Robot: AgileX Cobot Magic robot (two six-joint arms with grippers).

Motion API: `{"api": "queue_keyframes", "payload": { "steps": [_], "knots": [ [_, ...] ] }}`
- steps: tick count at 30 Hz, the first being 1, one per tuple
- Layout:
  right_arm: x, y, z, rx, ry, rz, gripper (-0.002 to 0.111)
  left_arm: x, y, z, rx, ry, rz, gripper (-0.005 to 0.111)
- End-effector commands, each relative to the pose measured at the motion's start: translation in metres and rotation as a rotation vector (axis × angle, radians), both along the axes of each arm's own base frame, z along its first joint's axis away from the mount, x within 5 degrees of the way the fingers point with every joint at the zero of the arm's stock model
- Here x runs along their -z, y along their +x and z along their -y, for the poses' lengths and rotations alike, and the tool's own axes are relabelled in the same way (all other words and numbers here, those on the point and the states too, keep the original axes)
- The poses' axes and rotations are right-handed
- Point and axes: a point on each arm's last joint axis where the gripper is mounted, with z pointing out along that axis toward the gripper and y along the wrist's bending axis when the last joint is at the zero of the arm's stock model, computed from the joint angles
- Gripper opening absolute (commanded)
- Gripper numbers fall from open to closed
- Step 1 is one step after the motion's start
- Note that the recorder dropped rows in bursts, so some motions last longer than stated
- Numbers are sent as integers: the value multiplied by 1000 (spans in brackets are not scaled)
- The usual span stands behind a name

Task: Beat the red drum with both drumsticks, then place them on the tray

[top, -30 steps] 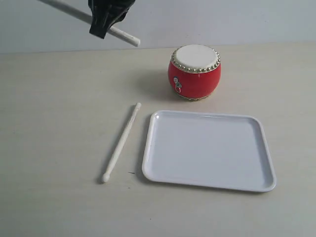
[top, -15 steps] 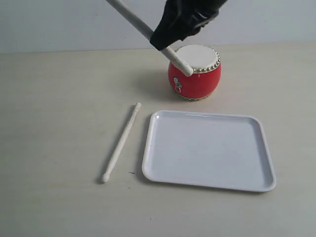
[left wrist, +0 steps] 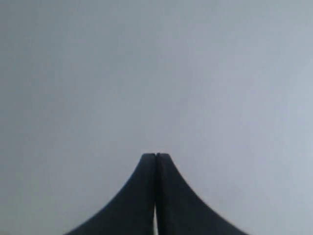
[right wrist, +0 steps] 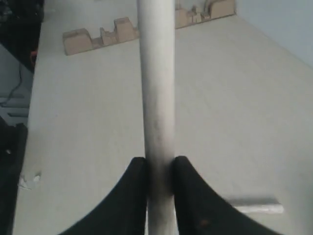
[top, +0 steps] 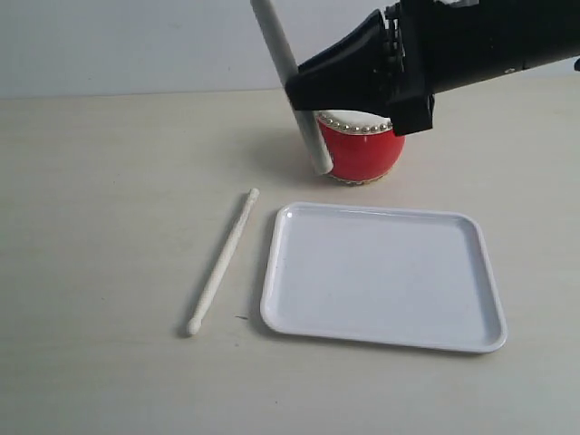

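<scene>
Red drum (top: 364, 152) is now half hidden behind the right tool (top: 301, 91) in the exterior view. A second ago that tool was high and well off to the drum's left; it has since swept across at about the same height. The held drumstick (top: 275, 36) it clamps now stands steep, its lower end just beside the drum's near flank rather than over the skin. I judge the stick is being brought over to hand to the left tool, not to beat the drum. The second drumstick (top: 223, 263) has not moved: it lies on the bench (top: 109, 181), well apart from the tool, just beside the bare tray (top: 381, 272). In the left wrist view, the left tool (left wrist: 155, 161) is pinched together on nothing against blank grey, so its stick is still to be handed over. In the right wrist view, the right tool (right wrist: 159, 166) is narrowed around the stick, which runs straight ahead. A pale sliver (right wrist: 257, 209) on the bench beside it may be the other stick, though too little shows.
</scene>
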Motion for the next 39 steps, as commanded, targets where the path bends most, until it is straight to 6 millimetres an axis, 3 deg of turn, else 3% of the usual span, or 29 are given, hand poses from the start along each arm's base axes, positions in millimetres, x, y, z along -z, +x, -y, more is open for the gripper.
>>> {"api": "queue_keyframes", "payload": {
  "steps": [1, 4, 8, 16, 25, 39],
  "knots": [
    [3, -2, -9, -124, 171, -77, 0, -31, 2, 17, 146, 125, 50, 4],
    [12, -8, -29, -182, 167, -104, 0, -42, 23, 33, 300, 226, 4, 18],
    [14, -19, -51, -234, 174, -121, 0, -39, 47, 49, 466, 365, -62, 35],
    [14, -40, -77, -313, 177, -88, 0, -17, 77, 68, 786, 326, -117, 62],
    [19, -40, -88, -240, 126, -61, 0, 7, 90, 74, 889, 370, -241, 65],
    [13, -40, -91, -236, 233, -171, 0, 13, 84, 79, 957, 458, -263, 65]
  ]
}}
